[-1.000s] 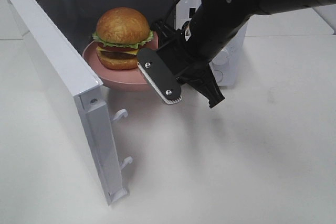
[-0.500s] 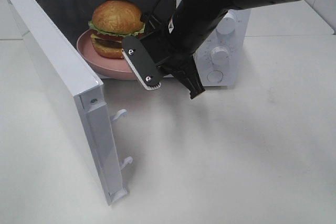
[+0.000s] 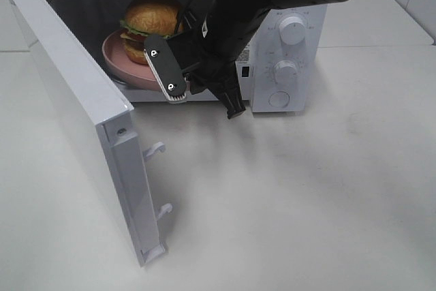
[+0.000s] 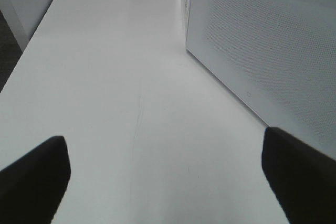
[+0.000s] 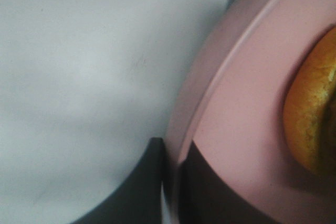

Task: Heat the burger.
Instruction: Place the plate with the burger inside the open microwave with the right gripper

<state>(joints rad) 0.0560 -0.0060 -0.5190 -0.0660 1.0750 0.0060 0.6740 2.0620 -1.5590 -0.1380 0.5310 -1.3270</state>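
The burger [image 3: 151,17], with a golden-brown bun and green lettuce, sits on a round pink plate [image 3: 121,59] just inside the open microwave [image 3: 286,100]. My right gripper [image 3: 178,85] is shut on the plate's near-right rim and holds it in the cavity's mouth. In the right wrist view the plate's rim [image 5: 236,129] runs between the dark fingers of the gripper [image 5: 170,182], with the bun's edge [image 5: 312,124] at the far side. My left gripper [image 4: 165,182] is open and empty above the bare table, beside the microwave's perforated open door [image 4: 262,51]. It is out of the exterior view.
The microwave's white door [image 3: 82,93] hangs wide open to the left, with two latch hooks [image 3: 158,148] on its edge. Two round knobs [image 3: 291,30] are on the control panel to the right of the cavity. The white table [image 3: 306,202] stretches in front.
My right gripper has carried the plate and burger back, from in front of the opening into the mouth of the microwave cavity. The door has not moved.
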